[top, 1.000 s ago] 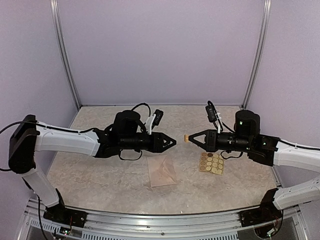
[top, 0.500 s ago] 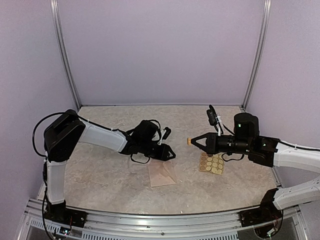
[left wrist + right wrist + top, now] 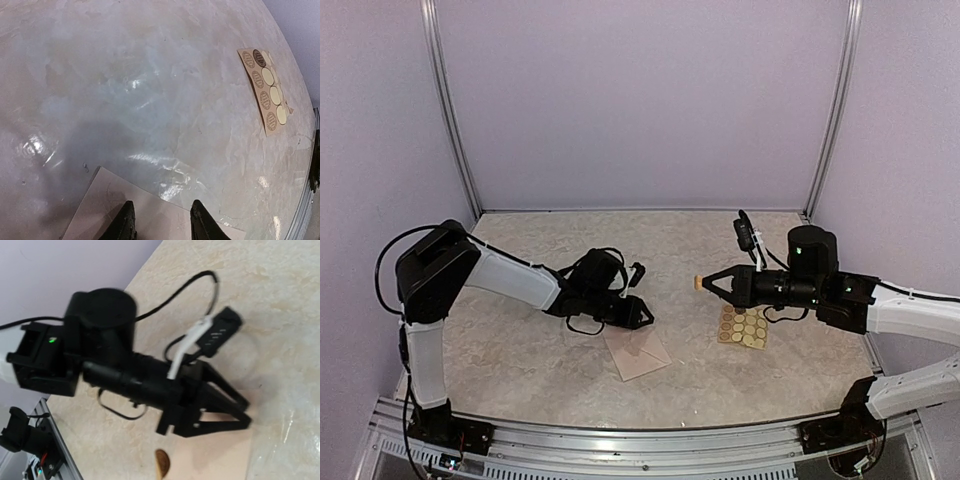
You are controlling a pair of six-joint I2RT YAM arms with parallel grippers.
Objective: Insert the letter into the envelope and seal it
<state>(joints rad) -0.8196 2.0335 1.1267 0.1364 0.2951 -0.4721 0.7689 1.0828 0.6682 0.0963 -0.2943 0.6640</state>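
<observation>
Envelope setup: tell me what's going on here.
The left gripper is down low with its jaws apart over the far edge of the envelope, which lies flat on the table. The right gripper is shut on a round sticker and holds it in the air, near the sticker sheet. The sticker is not yet on the envelope.

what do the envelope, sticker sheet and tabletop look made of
Envelope: thin matte paper, pale pink, lying flat, no shine. Sticker sheet: tan kraft-like paper, printed round labels, some paler blanks. Tabletop: glossy marble-look surface, probably laminate or stone; it shows glare.
</observation>
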